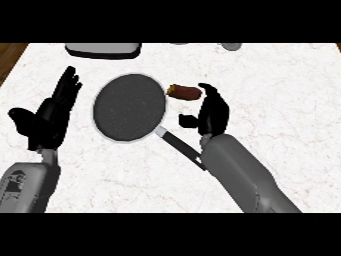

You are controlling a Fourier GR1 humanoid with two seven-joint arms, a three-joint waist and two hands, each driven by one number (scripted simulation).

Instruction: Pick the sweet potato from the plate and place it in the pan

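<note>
The dark round pan (129, 107) lies in the middle of the counter, its handle (180, 145) pointing toward the lower right. The reddish-brown sweet potato (183, 91) sits just outside the pan's upper right rim. My right hand (214, 114) is right of the pan. Its fingers stretch up to the potato's right end, and its thumb (188, 120) sticks out to the left, well below the potato. No plate shows under the potato. My left hand (51, 115) rests open at the left of the pan, fingers up.
A grey, dark-rimmed dish (103, 50) stands at the counter's far edge, upper left. A small grey object (232, 46) sits at the far edge on the right. Wooden floor shows past both sides of the white marble counter (291, 100).
</note>
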